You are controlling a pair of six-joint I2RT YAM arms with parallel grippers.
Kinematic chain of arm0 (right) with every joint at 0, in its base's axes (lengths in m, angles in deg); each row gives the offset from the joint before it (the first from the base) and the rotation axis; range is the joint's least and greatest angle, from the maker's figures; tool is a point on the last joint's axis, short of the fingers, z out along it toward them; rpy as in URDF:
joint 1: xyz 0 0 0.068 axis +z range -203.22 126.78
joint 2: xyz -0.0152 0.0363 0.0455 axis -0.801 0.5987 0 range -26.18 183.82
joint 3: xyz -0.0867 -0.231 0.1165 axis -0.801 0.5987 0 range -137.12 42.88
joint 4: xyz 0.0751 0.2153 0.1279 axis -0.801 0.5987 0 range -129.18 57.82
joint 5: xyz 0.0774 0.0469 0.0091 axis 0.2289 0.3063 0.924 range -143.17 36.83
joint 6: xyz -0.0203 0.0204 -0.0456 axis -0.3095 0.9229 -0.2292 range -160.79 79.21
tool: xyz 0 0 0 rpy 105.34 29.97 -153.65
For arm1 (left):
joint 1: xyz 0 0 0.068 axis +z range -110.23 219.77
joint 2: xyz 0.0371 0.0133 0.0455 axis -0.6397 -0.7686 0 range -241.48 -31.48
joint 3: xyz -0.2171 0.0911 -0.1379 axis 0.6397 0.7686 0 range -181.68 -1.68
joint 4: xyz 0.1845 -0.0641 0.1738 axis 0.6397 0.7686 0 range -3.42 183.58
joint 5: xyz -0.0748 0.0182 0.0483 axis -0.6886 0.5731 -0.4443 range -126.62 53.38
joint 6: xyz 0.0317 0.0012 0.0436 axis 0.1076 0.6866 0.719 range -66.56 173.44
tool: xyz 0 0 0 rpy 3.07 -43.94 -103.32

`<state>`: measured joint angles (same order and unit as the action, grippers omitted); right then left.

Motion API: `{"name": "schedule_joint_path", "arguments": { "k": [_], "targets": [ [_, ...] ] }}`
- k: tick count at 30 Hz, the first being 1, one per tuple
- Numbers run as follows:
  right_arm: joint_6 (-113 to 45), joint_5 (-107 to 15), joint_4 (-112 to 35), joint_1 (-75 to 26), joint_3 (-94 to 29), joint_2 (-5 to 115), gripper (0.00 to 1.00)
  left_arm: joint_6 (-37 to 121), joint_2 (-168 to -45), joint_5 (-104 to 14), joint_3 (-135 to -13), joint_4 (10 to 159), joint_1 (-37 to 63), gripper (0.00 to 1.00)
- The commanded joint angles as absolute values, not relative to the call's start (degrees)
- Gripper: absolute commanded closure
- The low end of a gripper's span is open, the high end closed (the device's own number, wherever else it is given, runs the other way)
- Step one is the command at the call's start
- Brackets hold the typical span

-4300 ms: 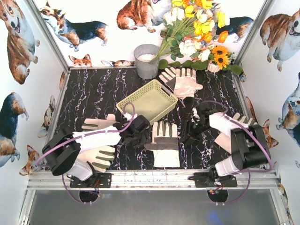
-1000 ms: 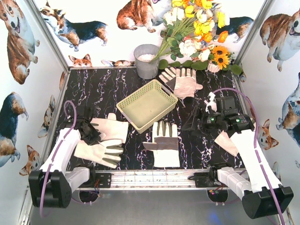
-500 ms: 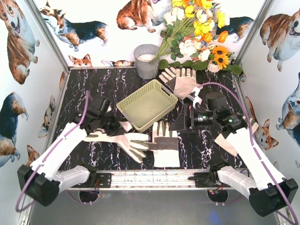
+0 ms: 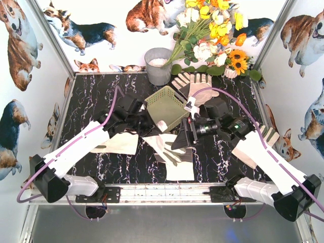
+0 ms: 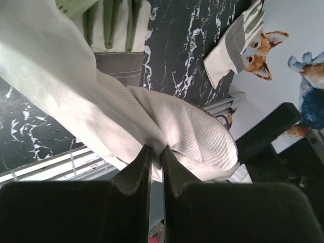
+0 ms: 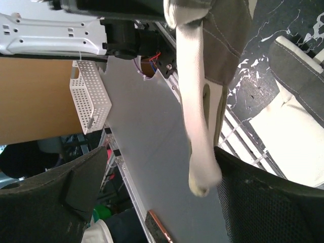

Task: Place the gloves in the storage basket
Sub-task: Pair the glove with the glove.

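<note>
A black marble-patterned table [image 4: 101, 96] holds a shallow, pale yellow-green latticed plastic storage basket [image 4: 169, 104] at its middle. Just near of the basket a cream fabric work glove [image 4: 164, 145] hangs, pinched in the closed left gripper [image 5: 156, 152]. The right gripper [image 6: 161, 157] stands wide open, one finger on either side of that glove's dangling end. Two more cream gloves [image 4: 197, 88] lie far right of the basket.
</note>
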<state>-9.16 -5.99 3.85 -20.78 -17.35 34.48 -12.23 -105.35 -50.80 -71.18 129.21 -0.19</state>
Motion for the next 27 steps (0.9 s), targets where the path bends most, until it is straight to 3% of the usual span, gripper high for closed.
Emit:
{"name": "schedule_joint_path", "arguments": {
  "k": [1, 3, 8, 9, 13, 17, 21, 27],
  "targets": [
    [-9.73, -8.07, 2.26, -19.17, -20.23, 36.02, 0.18, -13.74, -106.8, -49.98, -74.38, 125.42, -2.68, 1.0],
    [-9.5, -8.13, 2.26, -18.89, -20.42, 36.71, 0.28, -14.2, -106.97, -49.26, -74.54, 125.27, -3.47, 1.0],
    [-7.61, -11.95, 2.09, -18.77, -20.62, 35.35, 0.99, -15.27, -105.24, -46.97, -73.25, 123.82, -4.05, 1.0],
    [-7.58, -13.27, 2.66, -18.84, -20.77, 34.94, 1.0, -15.18, -104.54, -46.11, -72.89, 123.71, -4.0, 0.97],
    [-7.43, -15.96, 4.23, -18.86, -21.75, 33.74, 1.0, -13.34, -100.43, -41.47, -72.11, 123.43, -4.0, 0.58],
    [-12.12, -12.39, 6.76, -18.9, -25.1, 33.9, 1.0, -8.32, -96.35, -38.38, -72.38, 123.13, -3.7, 0.34],
    [-20.07, -6.74, 13.34, -18.92, -29.09, 35.82, 1.0, 0.38, -94.8, -41.1, -73.35, 122.74, -3.1, 0.18],
    [-29.35, -0.22, 18.94, -18.86, -31.46, 35.34, 1.0, 14.27, -97.75, -52.04, -76.68, 124.11, -2.64, 0.07]
  ]
}}
